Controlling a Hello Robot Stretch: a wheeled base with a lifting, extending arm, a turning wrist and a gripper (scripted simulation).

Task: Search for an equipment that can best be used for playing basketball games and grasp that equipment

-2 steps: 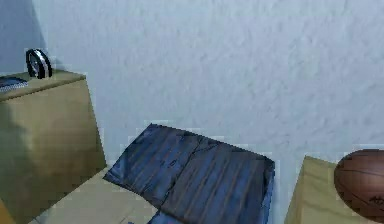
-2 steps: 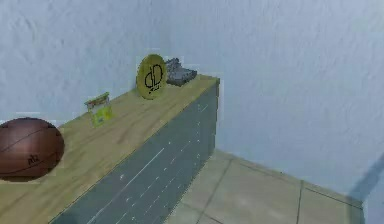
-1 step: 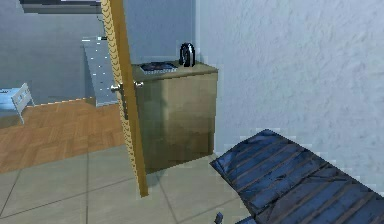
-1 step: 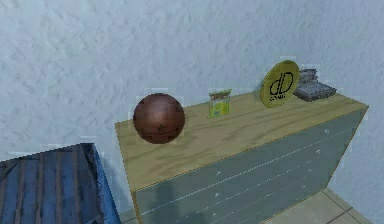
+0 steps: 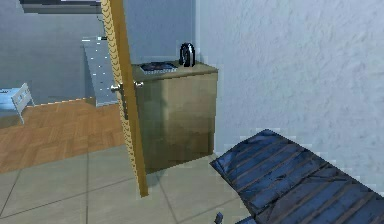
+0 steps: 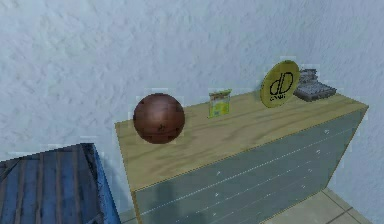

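ball: dark reddish-brown round basketball [image 6: 159, 118] resting on the wooden-topped grey dresser [image 6: 262, 126], at its left end;
claw: I cannot tell its state

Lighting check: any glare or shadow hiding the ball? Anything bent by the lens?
Arm side view: ball on the dresser is clearly lit, darker underneath, no glare. Forward view: cabinet front is unevenly shaded, darker lower down; door edge leans, but only in the picture.
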